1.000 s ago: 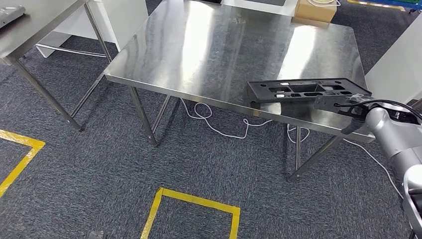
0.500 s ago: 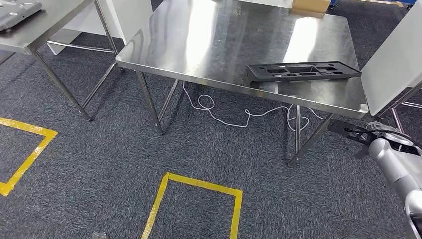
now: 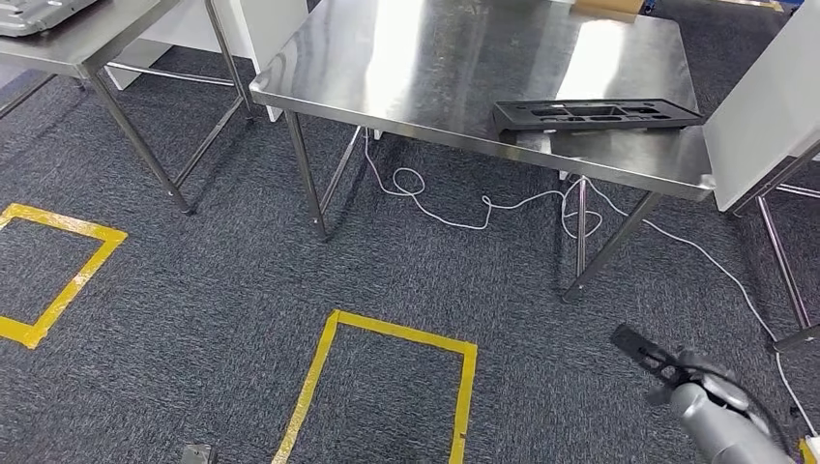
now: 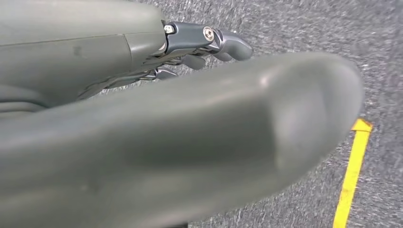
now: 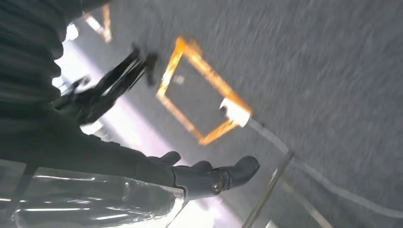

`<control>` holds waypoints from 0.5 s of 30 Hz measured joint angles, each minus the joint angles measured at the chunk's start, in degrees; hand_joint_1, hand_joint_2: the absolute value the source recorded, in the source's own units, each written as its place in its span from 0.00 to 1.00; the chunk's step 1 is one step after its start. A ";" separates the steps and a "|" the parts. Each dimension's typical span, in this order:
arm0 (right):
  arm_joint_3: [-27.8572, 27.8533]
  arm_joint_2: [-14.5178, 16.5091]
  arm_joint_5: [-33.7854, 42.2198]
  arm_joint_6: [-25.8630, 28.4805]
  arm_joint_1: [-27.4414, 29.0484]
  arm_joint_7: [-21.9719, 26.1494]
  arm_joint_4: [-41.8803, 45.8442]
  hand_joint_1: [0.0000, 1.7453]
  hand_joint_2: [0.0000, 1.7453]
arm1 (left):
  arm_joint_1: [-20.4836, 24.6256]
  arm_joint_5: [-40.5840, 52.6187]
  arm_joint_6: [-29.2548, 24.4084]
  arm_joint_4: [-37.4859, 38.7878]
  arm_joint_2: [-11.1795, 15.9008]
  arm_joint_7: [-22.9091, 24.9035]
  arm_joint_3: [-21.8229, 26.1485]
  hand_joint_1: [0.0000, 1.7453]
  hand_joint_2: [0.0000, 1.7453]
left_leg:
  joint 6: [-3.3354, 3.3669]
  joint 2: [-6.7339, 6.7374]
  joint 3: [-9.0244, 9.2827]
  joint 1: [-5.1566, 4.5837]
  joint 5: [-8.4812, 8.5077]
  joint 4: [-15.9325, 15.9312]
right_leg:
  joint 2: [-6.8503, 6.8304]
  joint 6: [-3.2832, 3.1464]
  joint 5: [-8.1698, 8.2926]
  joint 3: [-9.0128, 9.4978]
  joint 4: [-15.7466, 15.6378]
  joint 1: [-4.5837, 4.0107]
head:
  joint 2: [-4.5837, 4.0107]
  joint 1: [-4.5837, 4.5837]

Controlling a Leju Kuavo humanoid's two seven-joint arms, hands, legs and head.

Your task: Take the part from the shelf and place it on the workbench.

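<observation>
On the near right edge of the surface (image 3: 454, 68) the black part (image 3: 597, 113) is seen lying flat, so placement is judged done. The right robot hand (image 3: 650, 358) is held empty, fingers apart, over the carpet; the left robot hand (image 4: 209, 45) is also empty, fingers loosely extended. No further handling is judged to be called for.

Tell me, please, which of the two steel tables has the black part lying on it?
The large steel workbench in the middle holds the black part, near its front right edge. The other steel table, at the far left, carries a grey object instead.

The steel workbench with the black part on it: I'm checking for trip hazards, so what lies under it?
Under the workbench, a white cable loops across the grey carpet between the table legs. The tabletop hides the floor farther back.
</observation>
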State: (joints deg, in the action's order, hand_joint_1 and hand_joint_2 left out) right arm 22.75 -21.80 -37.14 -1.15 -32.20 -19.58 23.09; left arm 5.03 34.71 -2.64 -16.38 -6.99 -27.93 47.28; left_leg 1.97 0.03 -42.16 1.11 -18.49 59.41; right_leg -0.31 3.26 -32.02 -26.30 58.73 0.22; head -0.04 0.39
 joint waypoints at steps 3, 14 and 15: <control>-2.55 3.11 0.35 2.85 5.21 2.50 -1.00 0.00 1.00 | 0.17 0.48 -0.01 -0.01 -0.17 0.43 -0.05 0.00 0.00 | -1.25 0.14 0.30 0.23 1.49 -1.30 | -0.08 -1.72 0.29 0.44 -2.77 -0.24 | 0.00 -0.13; -7.86 10.00 1.22 -0.07 15.87 7.94 -3.22 0.00 0.25 | 1.14 1.84 -0.05 -0.11 -0.02 1.18 -0.98 0.00 0.00 | -4.06 -0.44 8.55 1.54 -9.14 7.03 | -0.63 -2.07 7.60 -8.51 -1.37 1.21 | 0.00 0.47; -8.22 10.67 1.22 -0.17 16.77 8.86 -3.43 0.00 0.00 | 1.43 1.97 -0.07 -0.13 -0.09 1.27 -1.25 0.00 0.00 | -3.92 -0.62 11.07 1.50 -10.61 3.45 | -0.63 -1.64 7.87 -9.19 -0.84 1.01 | 0.00 0.54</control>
State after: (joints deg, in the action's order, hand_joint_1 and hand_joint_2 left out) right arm 14.54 -11.13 -35.92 -1.32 -15.43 -10.72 19.66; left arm 6.46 36.68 -2.72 -16.51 -7.08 -26.66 46.04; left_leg -1.95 -0.59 -31.09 2.61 -29.10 62.86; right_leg -0.93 1.62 -24.14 -35.49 57.89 1.23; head -0.04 0.93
